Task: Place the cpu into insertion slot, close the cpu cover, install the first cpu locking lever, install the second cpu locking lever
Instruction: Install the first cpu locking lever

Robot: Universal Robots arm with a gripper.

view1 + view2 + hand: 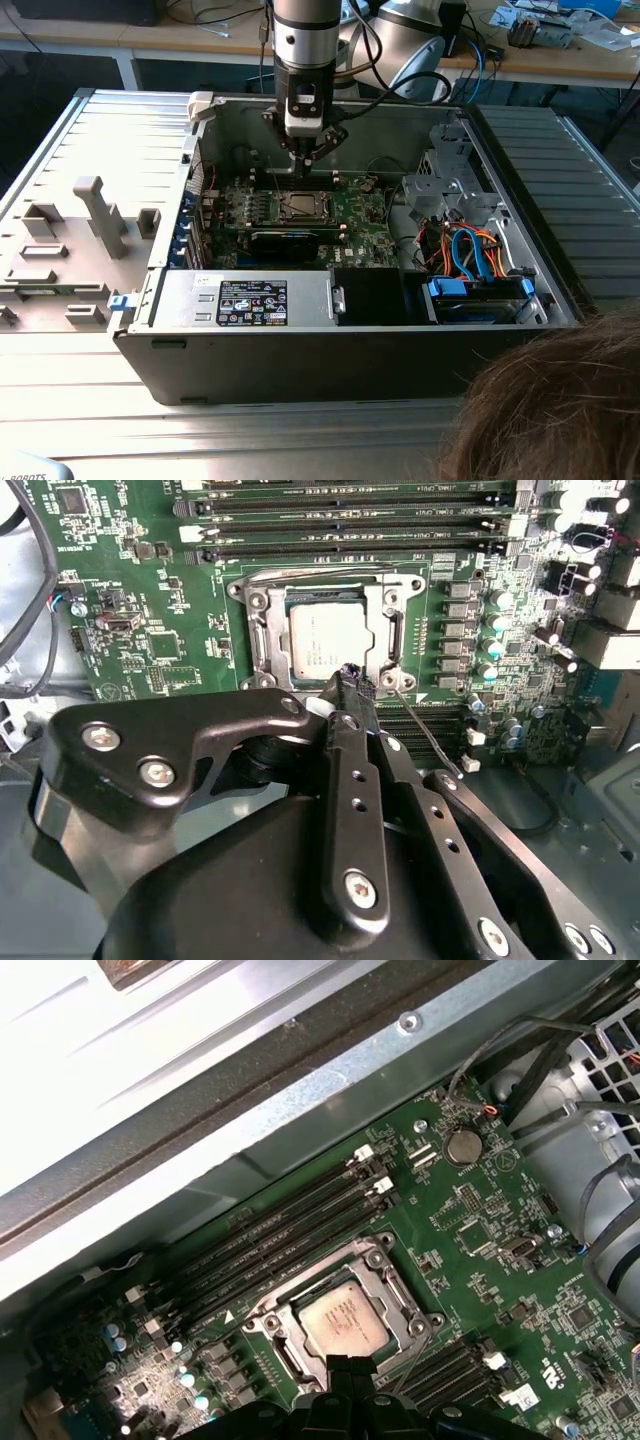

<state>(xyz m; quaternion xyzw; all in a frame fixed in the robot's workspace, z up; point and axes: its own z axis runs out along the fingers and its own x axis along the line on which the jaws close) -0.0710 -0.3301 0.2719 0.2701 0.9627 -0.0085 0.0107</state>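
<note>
The arm (303, 40) stands vertical, wrist pointing straight down. The end effector (303, 160) hangs low, and its fingertips (348, 680) are pressed together in both wrist views.

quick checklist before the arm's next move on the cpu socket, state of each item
1. cpu lying flat in the insertion slot: ok.
2. cpu cover down, framing the cpu: ok.
3. locking lever tucked against the socket: not ok, its thin rod angles away from it.
4. gripper at the work spot: ok, at the cover's edge beside that lever.
5. person's hair away from the arm: ok, outside the case.
</note>
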